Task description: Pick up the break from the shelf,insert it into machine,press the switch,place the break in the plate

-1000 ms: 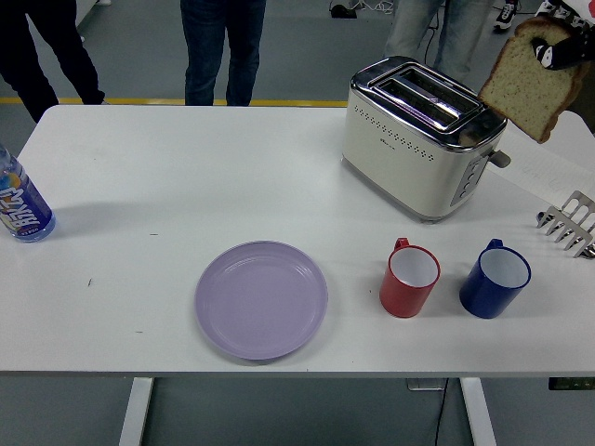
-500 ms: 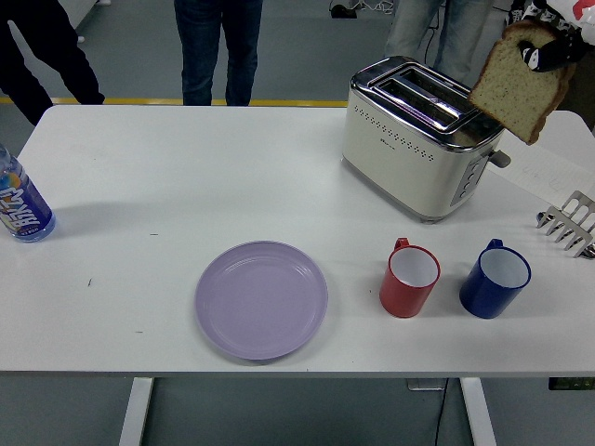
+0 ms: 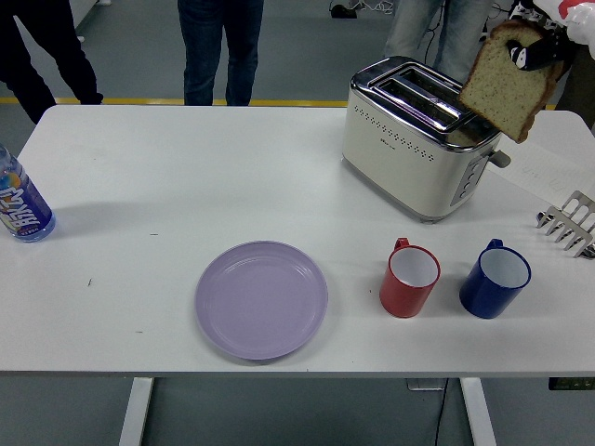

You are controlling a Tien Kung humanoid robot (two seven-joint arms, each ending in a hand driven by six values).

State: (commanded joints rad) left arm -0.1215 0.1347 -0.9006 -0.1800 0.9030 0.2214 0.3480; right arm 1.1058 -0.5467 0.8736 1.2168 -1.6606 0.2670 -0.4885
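A slice of brown bread (image 3: 502,85) hangs in the air at the top right, just right of and above the toaster's slots. My right hand (image 3: 532,51) is shut on its upper corner, black fingers pinching the crust. The cream and chrome toaster (image 3: 418,139) stands at the back right of the table, both slots showing nothing inside, its lever on the right end. A lilac plate (image 3: 261,298) lies near the front middle with nothing on it. The metal rack (image 3: 569,224) sits at the right edge. My left hand is out of view.
A red mug (image 3: 410,278) and a blue mug (image 3: 495,279) stand in front of the toaster. A water bottle (image 3: 20,203) stands at the left edge. Several people's legs (image 3: 219,46) stand beyond the far side.
My right hand has carried the bread leftward, from beside the toaster's right end to over its right edge.
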